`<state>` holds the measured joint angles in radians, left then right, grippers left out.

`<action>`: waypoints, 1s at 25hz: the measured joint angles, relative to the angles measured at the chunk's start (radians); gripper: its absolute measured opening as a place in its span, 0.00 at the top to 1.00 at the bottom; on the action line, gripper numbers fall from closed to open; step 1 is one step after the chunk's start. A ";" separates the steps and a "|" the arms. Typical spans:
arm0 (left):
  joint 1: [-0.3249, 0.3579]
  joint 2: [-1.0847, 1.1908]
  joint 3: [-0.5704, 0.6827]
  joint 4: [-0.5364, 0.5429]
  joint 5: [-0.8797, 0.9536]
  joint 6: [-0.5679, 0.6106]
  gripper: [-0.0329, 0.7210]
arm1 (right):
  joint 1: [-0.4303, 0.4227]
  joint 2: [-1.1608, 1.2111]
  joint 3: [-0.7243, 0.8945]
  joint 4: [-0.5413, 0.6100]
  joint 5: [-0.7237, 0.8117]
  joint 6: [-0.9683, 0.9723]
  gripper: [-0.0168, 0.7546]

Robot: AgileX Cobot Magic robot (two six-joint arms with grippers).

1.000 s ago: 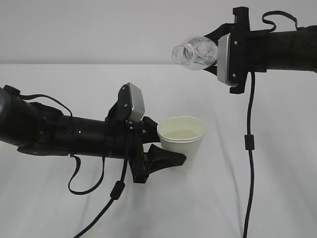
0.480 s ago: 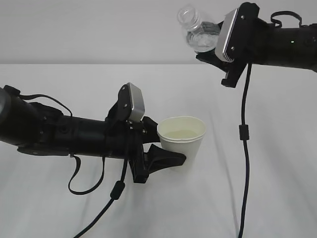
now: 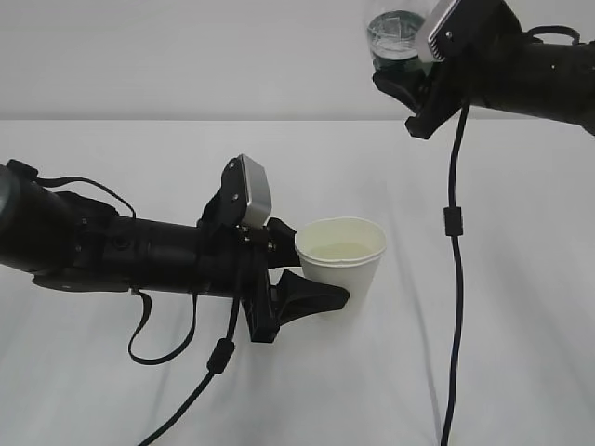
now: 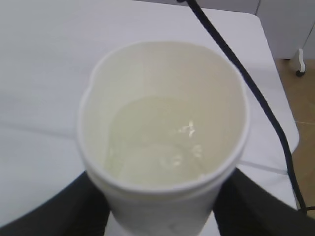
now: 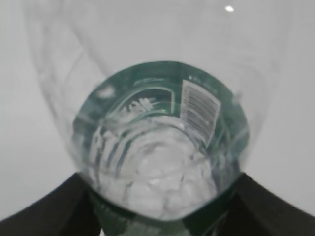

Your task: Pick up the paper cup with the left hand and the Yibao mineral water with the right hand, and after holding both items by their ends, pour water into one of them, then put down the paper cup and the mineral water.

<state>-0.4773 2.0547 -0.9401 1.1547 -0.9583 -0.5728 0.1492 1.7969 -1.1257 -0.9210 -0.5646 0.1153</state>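
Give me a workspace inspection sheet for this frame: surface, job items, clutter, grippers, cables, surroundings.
Surface: white table, bare where seen.
Cup: upright, water inside, pinched at its base.
Bottle: raised at the frame top, right of the cup, partly cut off; green label and some water show in the right wrist view.
Clutter: nothing seen.
Left gripper: shut on the cup.
Right gripper: shut on the bottle's base.
Cables: one cable hangs from the right arm, another trails from the left.
Surroundings: plain wall; tan floor past the table edge.
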 joint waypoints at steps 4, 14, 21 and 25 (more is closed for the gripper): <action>0.000 0.000 0.000 0.000 0.000 0.000 0.39 | 0.000 0.000 0.000 0.062 0.004 0.012 0.40; 0.000 0.000 0.000 0.000 -0.001 0.000 0.39 | 0.000 0.047 0.000 0.264 0.023 0.016 0.40; 0.000 0.000 0.000 0.000 -0.001 0.000 0.39 | 0.000 0.078 0.000 0.374 0.028 0.010 0.40; 0.000 0.000 0.000 0.000 -0.001 0.000 0.39 | -0.010 0.088 0.000 0.421 0.030 0.006 0.40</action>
<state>-0.4773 2.0547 -0.9401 1.1547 -0.9592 -0.5728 0.1392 1.8846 -1.1257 -0.5002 -0.5341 0.1215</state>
